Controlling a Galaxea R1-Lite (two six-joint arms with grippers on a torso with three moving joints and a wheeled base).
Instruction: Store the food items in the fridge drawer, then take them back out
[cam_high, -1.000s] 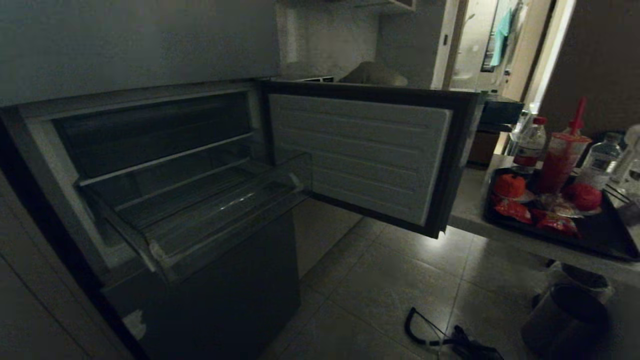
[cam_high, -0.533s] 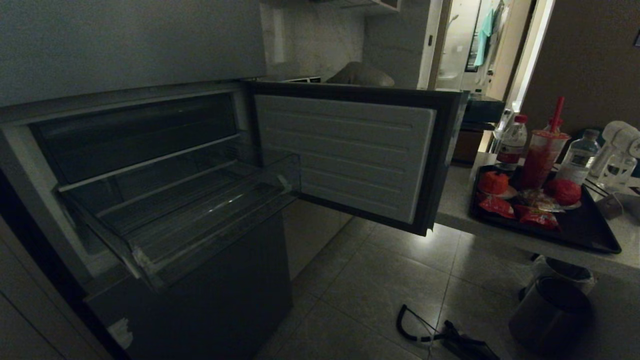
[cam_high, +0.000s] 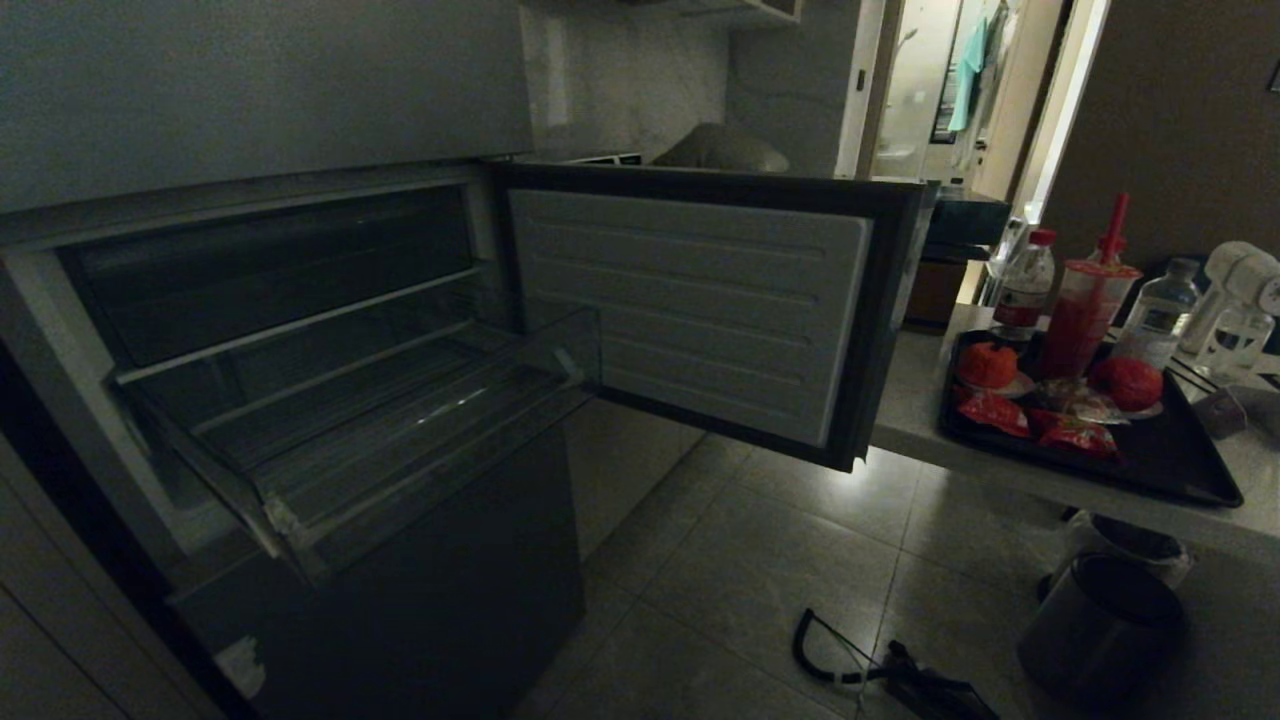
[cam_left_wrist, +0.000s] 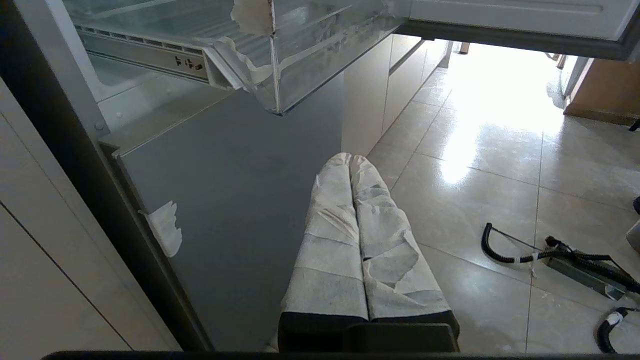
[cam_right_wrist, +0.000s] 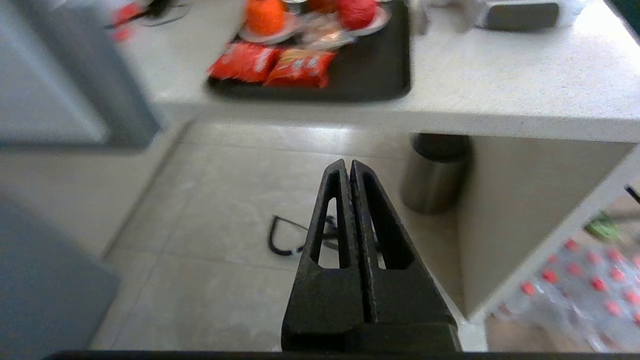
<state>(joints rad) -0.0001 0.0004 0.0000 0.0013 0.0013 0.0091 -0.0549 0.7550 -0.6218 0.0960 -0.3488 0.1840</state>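
The food items, one orange-red lump and one red lump, sit on small plates on a black tray on the counter at the right. The right wrist view also shows the orange one and the red one. The clear fridge drawer stands pulled out and holds nothing. Neither arm shows in the head view. My right gripper is shut and empty, above the floor and pointing toward the counter. My left gripper, wrapped in white tape, is shut and empty, low before the lower fridge door under the drawer.
The fridge door stands open between drawer and counter. The tray also carries red snack packets, a red cup with a straw and bottles. A metal bin stands under the counter, and a black cable lies on the floor.
The whole head view slid left and slightly up a second ago as the camera turned, then held steady. The drawer, the tray and the food items have kept their places.
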